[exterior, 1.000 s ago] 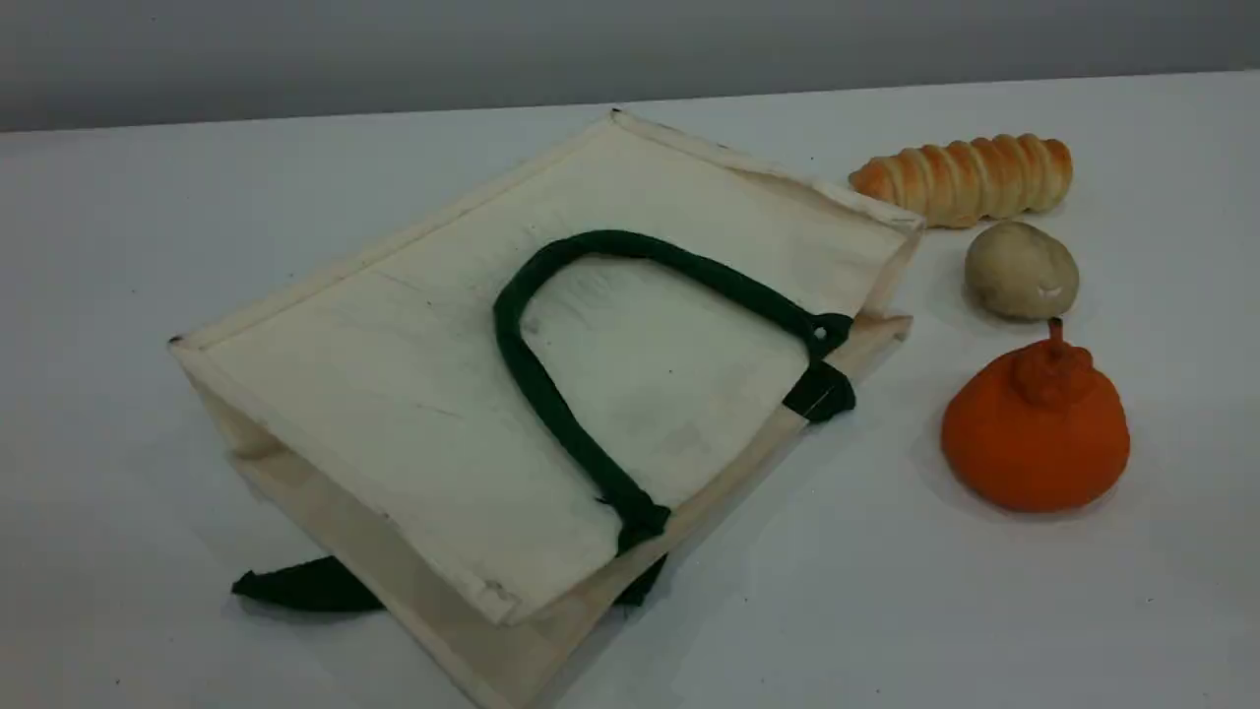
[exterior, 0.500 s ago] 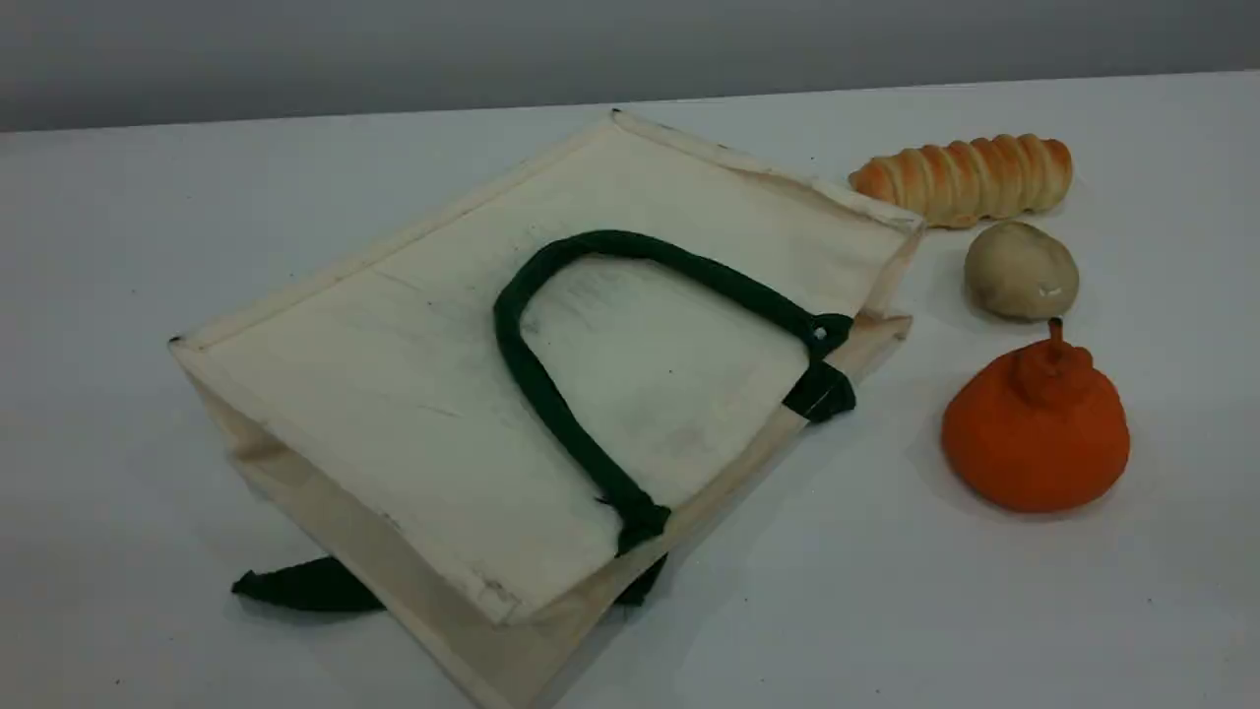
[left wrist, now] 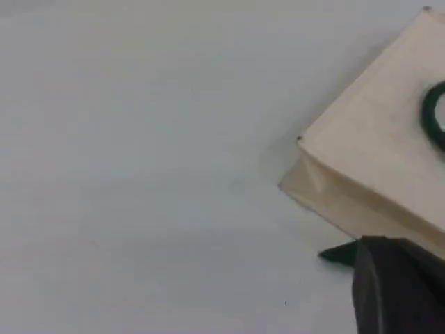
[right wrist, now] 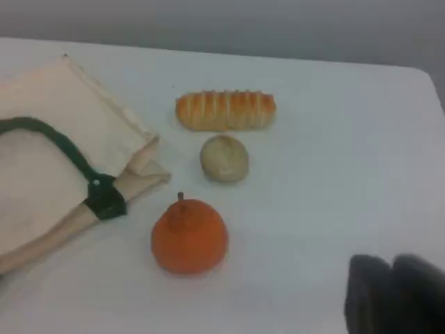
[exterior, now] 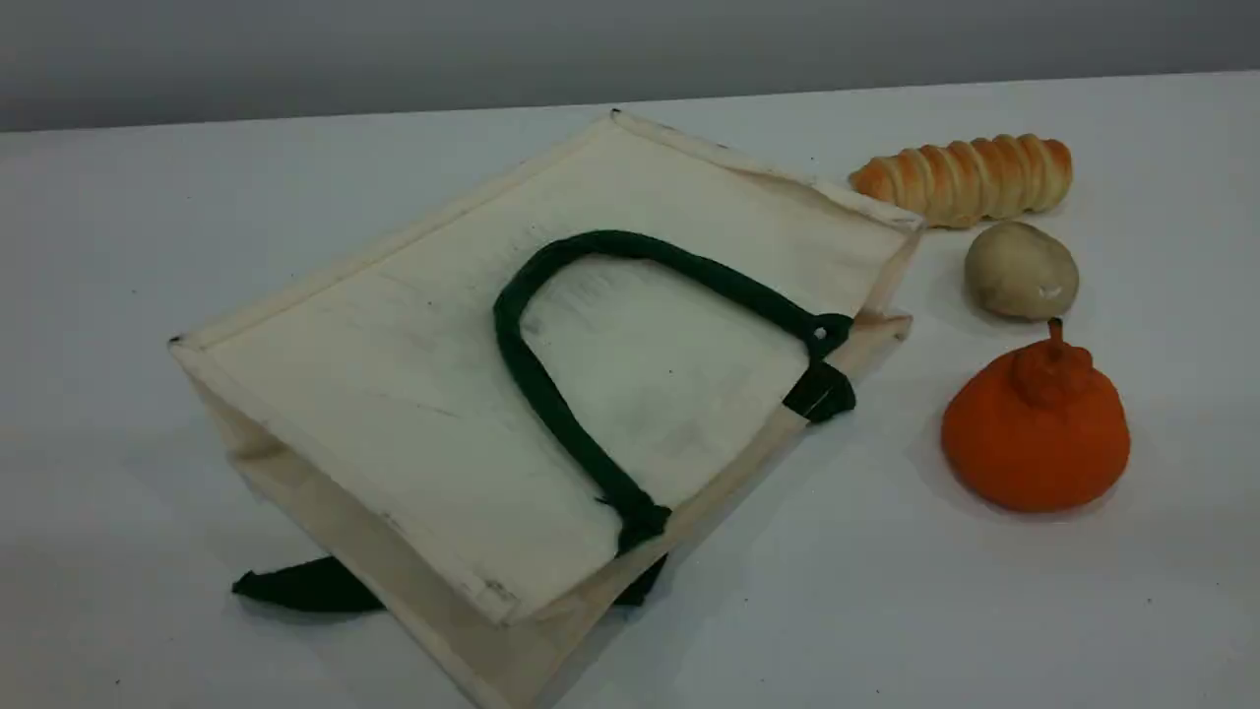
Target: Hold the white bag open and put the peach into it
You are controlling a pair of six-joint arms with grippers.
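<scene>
The white bag (exterior: 413,394) is lying flat on its side across the middle of the table (exterior: 148,246), with one green handle (exterior: 539,394) resting on its upper face and the other handle (exterior: 305,586) poking out from underneath. A bread roll (exterior: 965,177), a potato (exterior: 1021,269) and an orange fruit (exterior: 1034,433) are sitting in a row toward the table's right edge, just beside the bag's mouth. The left gripper (left wrist: 400,292) is hovering by the bag's left corner and the right gripper (right wrist: 393,296) over the table's right side, both with fingers closed together.
</scene>
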